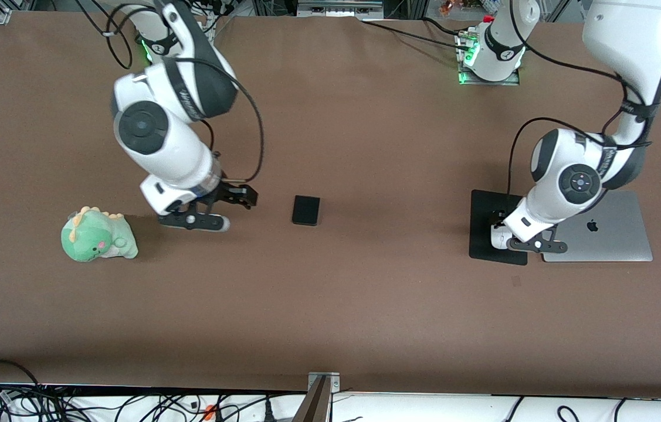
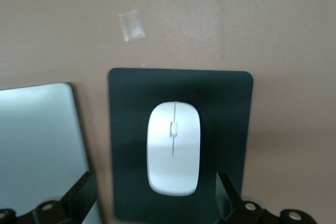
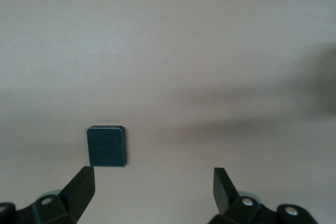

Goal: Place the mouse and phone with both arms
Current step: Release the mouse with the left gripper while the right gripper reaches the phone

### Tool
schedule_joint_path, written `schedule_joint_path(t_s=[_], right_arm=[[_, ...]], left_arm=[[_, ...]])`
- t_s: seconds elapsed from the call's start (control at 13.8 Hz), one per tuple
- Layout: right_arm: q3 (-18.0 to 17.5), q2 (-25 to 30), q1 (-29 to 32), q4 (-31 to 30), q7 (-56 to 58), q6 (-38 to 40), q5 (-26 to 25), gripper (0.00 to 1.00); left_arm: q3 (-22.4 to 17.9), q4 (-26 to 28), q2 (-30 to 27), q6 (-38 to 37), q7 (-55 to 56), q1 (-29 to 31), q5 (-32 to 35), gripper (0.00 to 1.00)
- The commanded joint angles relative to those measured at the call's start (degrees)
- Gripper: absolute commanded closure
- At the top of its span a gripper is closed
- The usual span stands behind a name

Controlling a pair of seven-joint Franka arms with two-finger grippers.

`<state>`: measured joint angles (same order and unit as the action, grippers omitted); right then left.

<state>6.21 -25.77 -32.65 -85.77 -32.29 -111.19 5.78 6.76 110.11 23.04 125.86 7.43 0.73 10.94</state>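
The white mouse (image 2: 173,148) lies on the black mouse pad (image 2: 226,103) at the left arm's end of the table; in the front view only a bit of the mouse (image 1: 499,238) shows under the arm. My left gripper (image 2: 156,182) hangs just over it, open, its fingers clear of the shell on both sides. The small black phone (image 1: 305,210) lies flat mid-table and also shows in the right wrist view, phone (image 3: 106,145). My right gripper (image 1: 230,208) is open and empty, high over the table between the phone and a plush toy.
A silver laptop (image 1: 606,228) lies shut beside the mouse pad (image 1: 485,228). A green dinosaur plush (image 1: 97,236) sits toward the right arm's end. A scrap of clear tape (image 2: 131,25) is on the brown table near the pad.
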Motion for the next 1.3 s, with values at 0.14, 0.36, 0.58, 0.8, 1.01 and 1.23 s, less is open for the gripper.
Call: schedule_joint_path(t_s=[0.14,0.36,0.58,0.8,1.01,1.23], right_arm=[[0.64,-6.47,-5.22,0.17,-10.67,-8.85,0.55,0.0],[0.73,-10.86,-8.65,-0.01,-16.12,-15.18,0.29,0.0],[0.82,-14.21,-11.03,-0.18,-17.72,-18.53,-0.32,0.0],[0.99,-15.8,-12.79,-2.63,-17.37,-21.95,-1.2,0.0],[0.91,-15.89,-14.28,-6.76,-17.02,-26.61,-4.71,0.0],[0.99,-16.67,-15.25,-8.27,-16.49,-28.37,-6.48,0.0]], left_arm=[[3.08,-14.19,-0.71,-21.22,-0.75,-0.2,0.23,0.0],[4.48,-21.15,-3.33,-30.74,-1.01,-0.03,0.05,0.0],[4.31,-21.34,-9.05,-31.11,-10.92,0.76,0.05,0.0],[4.22,-21.26,-14.23,-32.16,-11.82,2.78,-2.83,0.0],[4.4,-20.81,-13.64,-34.35,-11.21,2.61,-6.71,0.0],[3.96,-21.43,-13.2,-35.33,-10.69,4.09,-8.2,0.0]])
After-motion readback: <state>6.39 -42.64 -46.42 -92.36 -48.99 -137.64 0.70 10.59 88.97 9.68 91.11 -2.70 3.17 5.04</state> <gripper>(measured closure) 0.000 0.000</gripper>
